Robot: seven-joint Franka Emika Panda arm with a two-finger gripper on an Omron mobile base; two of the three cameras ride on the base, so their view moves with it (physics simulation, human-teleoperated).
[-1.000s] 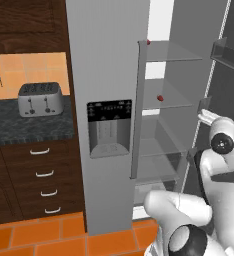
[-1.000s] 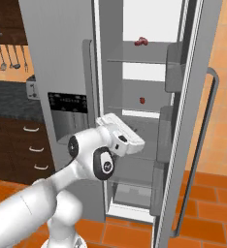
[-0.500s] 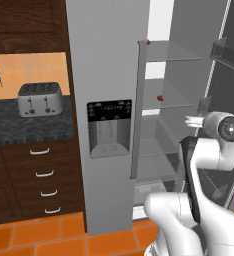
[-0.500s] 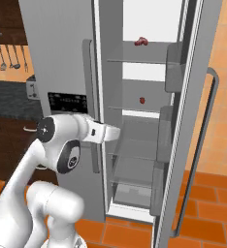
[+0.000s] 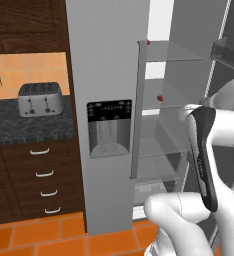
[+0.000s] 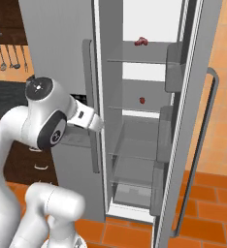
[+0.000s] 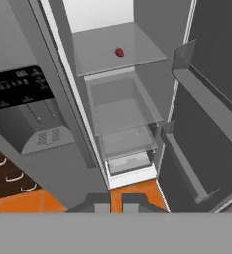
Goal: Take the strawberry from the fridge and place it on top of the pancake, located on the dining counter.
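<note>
The fridge (image 5: 106, 75) stands with its right door (image 6: 195, 97) swung open. The strawberry (image 6: 142, 100), a tiny red berry, lies on the middle glass shelf (image 5: 160, 98) (image 7: 119, 51). A darker, lumpier red item (image 6: 141, 41) sits on the shelf above. My gripper (image 7: 116, 204) hovers in front of the opening, well short of the shelves and higher than the berry. Its tips are almost together with nothing between them. In the right base view the gripper (image 6: 100, 124) hangs beside the left door's handle. The pancake and the dining counter are out of view.
Door bins (image 7: 207, 89) jut from the open door on the right. Clear drawers (image 7: 123, 119) fill the fridge's lower part. The water dispenser (image 5: 109, 127) is on the shut left door. A toaster (image 5: 39, 97) stands on the dark wall counter above drawers (image 5: 41, 175).
The arm has risen and swung left toward the left door. The base views and the things in the fridge have not shifted.
</note>
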